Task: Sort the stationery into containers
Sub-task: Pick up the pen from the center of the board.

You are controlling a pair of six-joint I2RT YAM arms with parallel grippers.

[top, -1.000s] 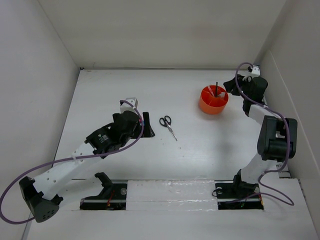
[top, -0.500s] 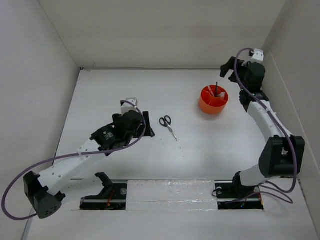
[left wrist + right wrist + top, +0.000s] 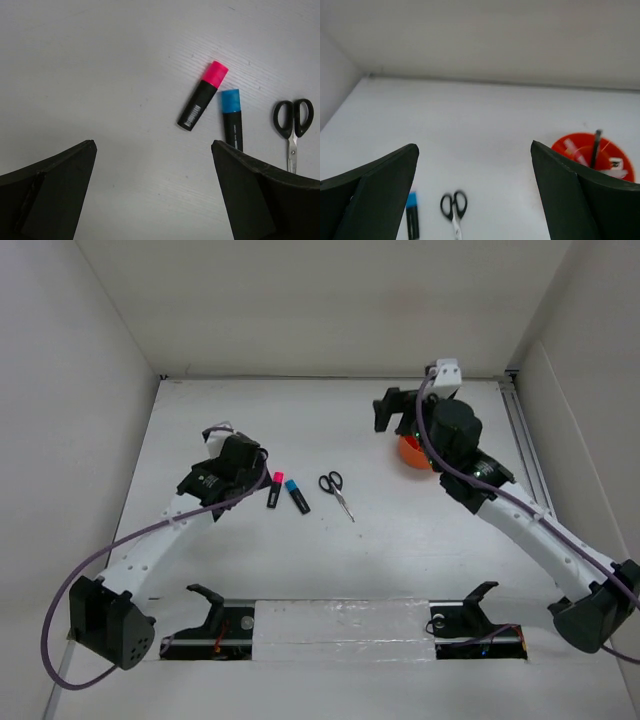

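Two black highlighters lie side by side on the white table, one pink-capped [image 3: 274, 490] [image 3: 202, 95] and one blue-capped [image 3: 296, 496] [image 3: 232, 120] [image 3: 411, 215]. Black-handled scissors [image 3: 337, 493] [image 3: 292, 127] [image 3: 454, 210] lie just right of them. My left gripper [image 3: 250, 462] [image 3: 152, 145] hovers open and empty to the left of the highlighters. The orange organiser [image 3: 408, 451] [image 3: 592, 155] stands at the back right, mostly hidden behind my right arm in the top view. It holds a dark pen [image 3: 595, 147] and small items. My right gripper [image 3: 390, 412] [image 3: 474, 145] is open and empty, raised left of the organiser.
White walls close in the table on the left, back and right. The right arm [image 3: 510, 505] stretches diagonally across the right half of the table. The left arm's purple cable [image 3: 130, 550] loops along the left side.
My right arm has swung from the back right corner leftward, past the organiser. My left arm has drawn back to the left, uncovering the two highlighters.
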